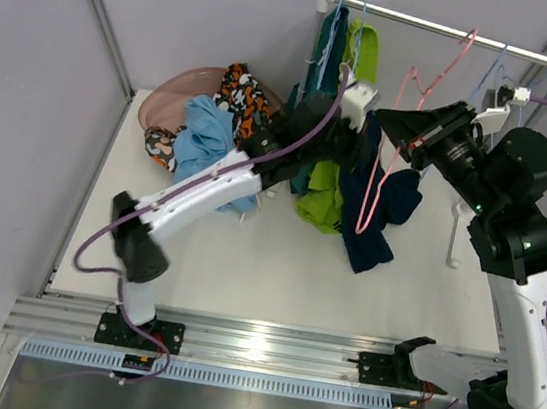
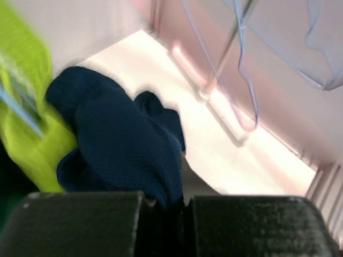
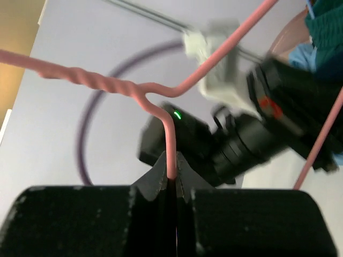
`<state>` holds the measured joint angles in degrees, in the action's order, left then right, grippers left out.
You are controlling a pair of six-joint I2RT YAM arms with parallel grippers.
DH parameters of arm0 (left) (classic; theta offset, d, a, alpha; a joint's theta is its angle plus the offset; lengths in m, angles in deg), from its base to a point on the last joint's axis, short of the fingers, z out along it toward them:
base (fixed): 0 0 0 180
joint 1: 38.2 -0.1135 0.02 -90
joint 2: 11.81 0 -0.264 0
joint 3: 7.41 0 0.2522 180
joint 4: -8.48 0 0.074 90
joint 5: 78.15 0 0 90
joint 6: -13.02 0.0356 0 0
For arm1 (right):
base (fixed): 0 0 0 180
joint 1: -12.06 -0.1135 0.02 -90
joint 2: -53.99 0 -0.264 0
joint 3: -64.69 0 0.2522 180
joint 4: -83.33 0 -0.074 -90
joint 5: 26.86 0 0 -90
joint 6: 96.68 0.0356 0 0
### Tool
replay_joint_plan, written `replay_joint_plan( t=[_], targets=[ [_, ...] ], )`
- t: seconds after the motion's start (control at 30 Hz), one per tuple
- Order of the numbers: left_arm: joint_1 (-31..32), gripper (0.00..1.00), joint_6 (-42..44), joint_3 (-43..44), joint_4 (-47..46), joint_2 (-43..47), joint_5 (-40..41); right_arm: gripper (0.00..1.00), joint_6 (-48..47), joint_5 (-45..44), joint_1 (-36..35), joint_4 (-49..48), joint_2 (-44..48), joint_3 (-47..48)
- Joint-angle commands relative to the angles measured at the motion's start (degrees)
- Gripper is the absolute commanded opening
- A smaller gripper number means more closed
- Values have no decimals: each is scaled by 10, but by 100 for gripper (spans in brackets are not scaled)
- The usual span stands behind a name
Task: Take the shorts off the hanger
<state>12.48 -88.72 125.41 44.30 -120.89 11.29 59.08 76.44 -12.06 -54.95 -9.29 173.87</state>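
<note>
A: Shorts, the navy pair: where do you have them?
B: Off the pink hanger under the far rail. Your left tool is clamped tight on their fabric; your right tool pinches the hanger's wire.

A translucent pink basin sits at the far left corner of the white tabletop; a metal rail spans the far right edge.
</note>
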Motion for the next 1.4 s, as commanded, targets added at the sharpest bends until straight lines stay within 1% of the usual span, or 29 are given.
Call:
replay_joint_plan(
  t=[0.0, 0.03, 0.07, 0.1, 0.13, 0.2, 0.27, 0.3, 0.33, 0.37, 0.4, 0.47, 0.5, 0.53, 0.57, 0.63, 0.67, 0.7, 0.73, 0.77, 0.8, 0.83, 0.9, 1.07, 1.17, 1.23, 1.27, 1.3, 1.37],
  targets=[
    [41, 0, -5, -145, -9, 204, 40, 0, -39, 24, 44, 34, -27, 86],
    [43, 0, -8, -220, -16, 242, 47, 0, -37, 66, 62, 31, -37, 92],
    [43, 0, -13, -237, -8, 277, 54, 0, -35, 85, 78, 28, -52, 93],
    [43, 0, -11, -247, 2, 336, 74, 0, -32, 99, 105, 19, -58, 90],
    [43, 0, -4, -258, 34, 359, 88, 0, -33, 121, 116, 15, -64, 87],
    [39, 0, 26, -248, 71, 405, 144, 0, -34, 152, 151, 3, -82, 79],
    [23, 0, 42, -202, 123, 417, 163, 0, -29, 172, 171, -11, -94, 67],
    [-13, 0, 51, -175, 137, 418, 159, 0, -23, 188, 178, -30, -104, 56],
    [-36, 0, 53, -163, 148, 416, 148, 0, -20, 193, 189, -36, -110, 50],
    [-58, 0, 57, -125, 162, 411, 142, 0, -19, 197, 194, -42, -116, 47],
    [-101, 0, 65, -111, 169, 404, 138, 0, -18, 204, 197, -51, -120, 45],
    [-137, 0, 76, -81, 182, 364, 134, 0, -21, 209, 206, -52, -139, 46],
    [-176, 0, 84, -17, 197, 345, 128, 0, -22, 214, 209, -56, -143, 46],
    [-196, 0, 84, 8, 206, 325, 123, 0, -26, 216, 211, -56, -150, 46],
    [-241, 0, 80, 59, 220, 278, 94, 0, -28, 219, 218, -55, -154, 47],
    [-284, 0, 69, 185, 239, 225, 54, 0, -29, 224, 225, -58, -160, 42],
    [-317, 0, 65, 216, 246, 173, 35, 0, -32, 227, 233, -61, -162, 41],
    [-333, 0, 61, 266, 251, 148, 23, 0, -32, 234, 236, -63, -164, 40],
    [-349, 0, 58, 294, 246, 129, 11, 0, -30, 238, 236, -66, -165, 36],
    [-378, 0, 49, 295, 236, 115, -20, 0, -27, 243, 236, -77, -170, 34],
    [-391, 0, 40, 283, 216, 101, -36, 0, -27, 249, 254, -78, -172, 34],
    [-407, 0, 31, 248, 179, 95, -52, 0, -29, 251, 257, -78, -174, 33],
    [-439, 0, 6, 227, 149, 65, -97, 0, -33, 260, 265, -84, -181, 31],
    [-459, 0, -6, 221, 98, -3, -114, 0, -37, 267, 275, -98, -190, 19],
    [-459, 0, -23, 214, 83, -48, -146, 0, -33, 267, 275, -113, -197, 11],
    [-459, 0, -31, 208, 87, -71, -145, 0, -26, 268, 273, -123, -202, 6],
    [-459, 3, -35, 196, 87, -76, -143, 0, -26, 267, 272, -126, -204, 8],
    [-459, 20, -37, 175, 87, -80, -140, 0, -26, 266, 269, -127, -205, 10],
    [-459, 51, -46, 149, 89, -86, -128, 0, -27, 263, 264, -126, -211, 19]
  ],
)
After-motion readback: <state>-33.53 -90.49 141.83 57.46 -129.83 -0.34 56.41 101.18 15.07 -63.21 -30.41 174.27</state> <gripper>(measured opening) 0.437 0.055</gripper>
